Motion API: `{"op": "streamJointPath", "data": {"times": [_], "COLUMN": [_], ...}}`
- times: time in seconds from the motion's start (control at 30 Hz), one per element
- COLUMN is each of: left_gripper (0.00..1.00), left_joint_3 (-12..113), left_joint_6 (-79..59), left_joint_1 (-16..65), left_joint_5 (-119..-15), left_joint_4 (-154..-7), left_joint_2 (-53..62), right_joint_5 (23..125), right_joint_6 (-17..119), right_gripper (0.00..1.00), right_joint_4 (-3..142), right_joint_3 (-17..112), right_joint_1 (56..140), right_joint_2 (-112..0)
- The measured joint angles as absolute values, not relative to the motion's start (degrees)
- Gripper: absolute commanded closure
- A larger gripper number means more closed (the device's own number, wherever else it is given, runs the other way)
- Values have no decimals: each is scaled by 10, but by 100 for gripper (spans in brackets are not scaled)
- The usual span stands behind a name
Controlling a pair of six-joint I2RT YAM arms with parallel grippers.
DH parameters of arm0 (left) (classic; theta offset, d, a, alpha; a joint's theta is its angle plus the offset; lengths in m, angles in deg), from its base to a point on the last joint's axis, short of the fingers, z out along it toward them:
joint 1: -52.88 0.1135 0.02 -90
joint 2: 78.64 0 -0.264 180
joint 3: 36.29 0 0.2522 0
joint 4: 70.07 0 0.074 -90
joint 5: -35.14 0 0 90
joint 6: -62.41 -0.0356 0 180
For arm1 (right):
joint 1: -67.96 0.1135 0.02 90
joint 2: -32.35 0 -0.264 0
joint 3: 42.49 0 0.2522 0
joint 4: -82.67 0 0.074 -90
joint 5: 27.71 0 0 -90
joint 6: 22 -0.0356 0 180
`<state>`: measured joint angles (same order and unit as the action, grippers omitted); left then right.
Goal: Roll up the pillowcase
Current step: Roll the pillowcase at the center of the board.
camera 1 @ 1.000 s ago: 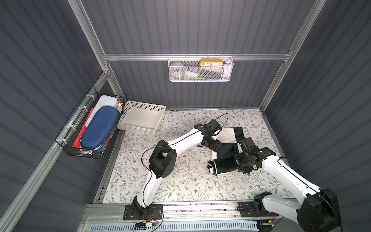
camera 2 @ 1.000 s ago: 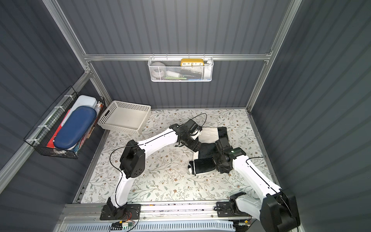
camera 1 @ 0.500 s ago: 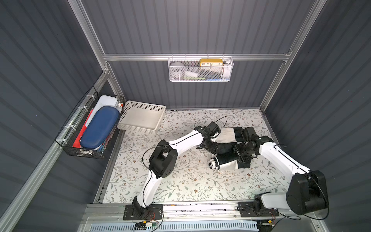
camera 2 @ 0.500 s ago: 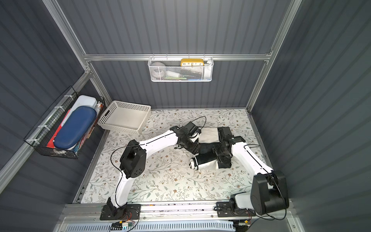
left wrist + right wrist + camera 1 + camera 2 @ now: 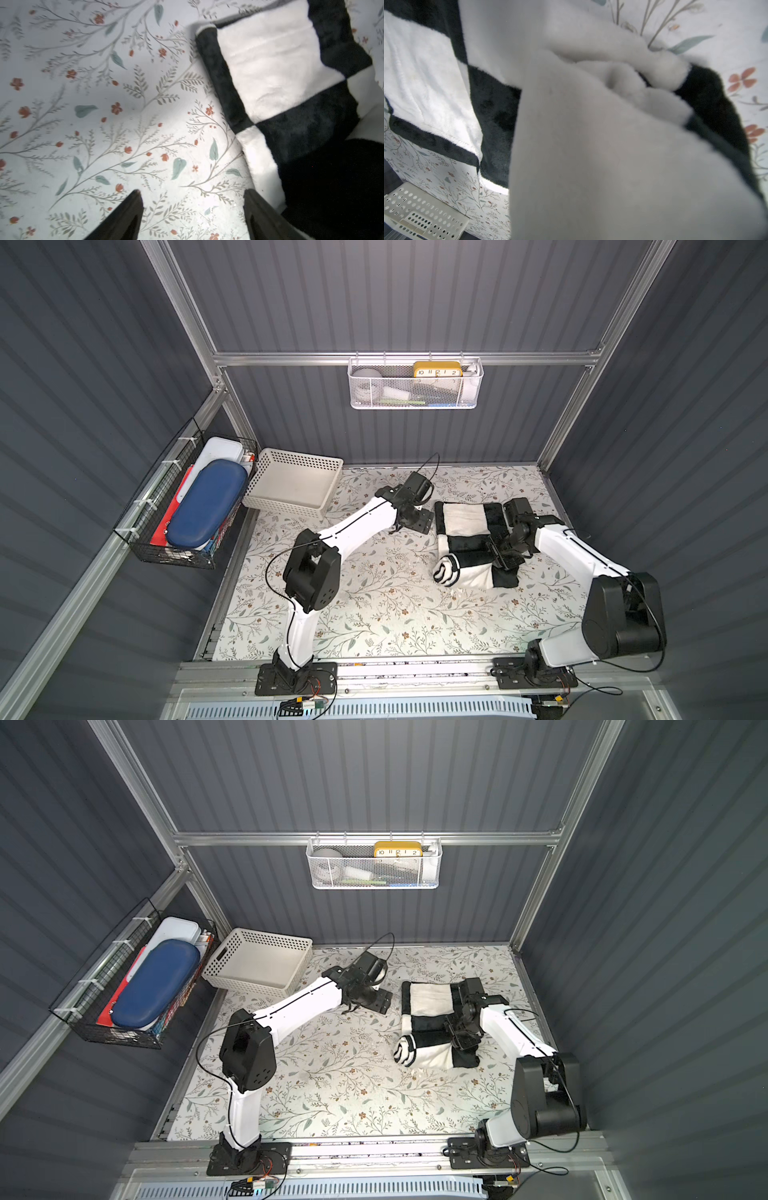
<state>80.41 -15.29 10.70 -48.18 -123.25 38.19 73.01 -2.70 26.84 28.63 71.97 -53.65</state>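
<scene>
A: Where is the pillowcase?

B: The pillowcase point(image 5: 461, 517) point(image 5: 430, 999) lies on the right half of the floral table covering point(image 5: 374, 605). Its near end is wound into a thick roll with the spiral end facing left. The far part lies flat with the checks showing.

A: And the right gripper?

B: The right gripper point(image 5: 500, 553) point(image 5: 459, 1038) sits on the cloth at the right side, where the flat part meets the roll. Plush fills its wrist view and hides the fingers. I cannot tell whether they are spread or pinching the fabric.

A: The left one?

B: The left gripper point(image 5: 420, 524) point(image 5: 192, 192) is over bare covering, just left of the pillowcase's flat far part. Its fingers are spread wide with only floral print between them. One finger point(image 5: 255, 207) is just beside the cloth's edge.

A: What else is around?

B: A white perforated basket point(image 5: 286, 510) stands at the far left of the table, well apart from the cloth. A black wire basket point(image 5: 141, 539) on the left wall holds a blue case point(image 5: 203, 506). A white mesh basket point(image 5: 415, 400) on the far wall holds a yellow clock point(image 5: 437, 369).
</scene>
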Motion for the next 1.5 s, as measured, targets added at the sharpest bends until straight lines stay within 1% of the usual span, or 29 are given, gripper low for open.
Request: {"op": "streamJointPath", "data": {"times": [0.1,0.33,0.53,0.63,0.7,0.87,1.0,1.03,1.07,1.13,1.17,1.2,1.23,1.27,1.3,1.33,1.4,1.5], "left_gripper": [20,19,18,16,17,19,30,34,41,61,68,74,76,81,84,85,82,83], "left_joint_3": [805,802,761,766,780,792,820,823,824,828,836,844,851,855,857,865,893,930], "left_joint_6": [-151,-151,-152,-158,-165,-196,-226,-233,-238,-252,-259,-266,-269,-273,-276,-280,-283,-284], "left_joint_1": [106,96,97,95,91,50,1,-7,-12,-12,-10,-8,-7,-4,-3,0,1,5], "left_joint_5": [-489,-532,-552,-569,-586,-640,-666,-673,-680,-689,-690,-693,-699,-704,-712,-717,-729,-744], "left_joint_4": [-1229,-1229,-1239,-1245,-1248,-1231,-1225,-1224,-1223,-1222,-1223,-1222,-1220,-1218,-1217,-1218,-1220,-1216], "left_joint_2": [383,383,342,319,310,299,322,326,331,342,351,362,375,386,396,411,446,496], "right_joint_5": [737,739,736,737,738,743,741,740,738,736,735,735,734,734,734,734,734,734], "right_joint_6": [-20,-9,-21,-41,-53,-75,-88,-91,-92,-93,-93,-93,-93,-93,-93,-93,-93,-93], "right_gripper": [52,47,46,46,45,45,45,45,45,46,46,47,47,48,48,48,48,48], "right_joint_4": [272,273,304,339,357,381,393,395,397,397,395,395,396,398,399,401,402,402], "right_joint_3": [304,362,364,350,341,339,339,339,339,343,348,353,357,360,362,362,362,362], "right_joint_1": [708,692,690,690,690,687,684,684,683,682,680,679,678,677,676,676,676,676], "right_joint_2": [-556,-597,-612,-618,-619,-630,-630,-630,-630,-631,-634,-637,-639,-641,-642,-644,-645,-646]}}
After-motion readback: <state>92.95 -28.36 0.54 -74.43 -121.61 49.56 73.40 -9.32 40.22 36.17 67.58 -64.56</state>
